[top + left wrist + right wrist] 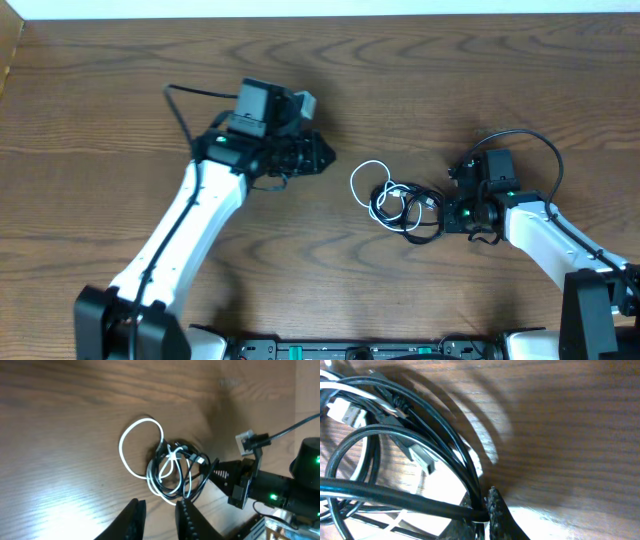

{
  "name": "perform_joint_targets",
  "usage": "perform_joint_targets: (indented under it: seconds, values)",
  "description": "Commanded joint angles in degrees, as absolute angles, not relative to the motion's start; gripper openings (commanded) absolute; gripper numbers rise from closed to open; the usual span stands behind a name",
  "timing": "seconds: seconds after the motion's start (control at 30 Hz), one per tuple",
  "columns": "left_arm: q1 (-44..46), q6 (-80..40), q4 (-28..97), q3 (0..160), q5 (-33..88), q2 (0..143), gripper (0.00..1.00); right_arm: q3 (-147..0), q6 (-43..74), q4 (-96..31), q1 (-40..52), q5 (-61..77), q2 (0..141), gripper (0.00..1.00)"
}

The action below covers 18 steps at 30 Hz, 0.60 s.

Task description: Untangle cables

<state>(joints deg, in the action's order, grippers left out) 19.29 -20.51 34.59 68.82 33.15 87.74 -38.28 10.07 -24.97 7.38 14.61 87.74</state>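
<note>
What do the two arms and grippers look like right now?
The left arm and right arm have white shells with black joints. The left gripper and right gripper are black, jaws ridged inside. Green lights glow at the wrists; a black cord loops from each.

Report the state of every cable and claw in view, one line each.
Thin black cables: coiled together, tangled with the white one.
Thin white cable: one loop lying free at the side, the rest wound into the black tangle.
Left claw, black plastic: slightly open, empty, short of the tangle.
Right claw, black plastic: shut on one black cable at the tangle's edge.
</note>
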Motion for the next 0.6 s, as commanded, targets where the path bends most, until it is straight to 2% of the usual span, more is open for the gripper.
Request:
perform_joint_targets:
  seconds: [0.0,0.17,0.57]
  values:
    - [22.0,-18.4,33.3,69.4,32.8,92.2,0.32,-37.3,9.2,-24.5,7.2,21.1,88.8,0.01]
    - [24.7,-18.5,32.0,69.4,31.5,98.4,0.34,-37.3,1.6,-24.2,7.2,32.9,88.8,0.01]
    - [30.1,-18.5,30.5,69.4,33.2,110.3,0.34,-37.3,1.6,-23.1,7.2,33.0,88.8,0.01]
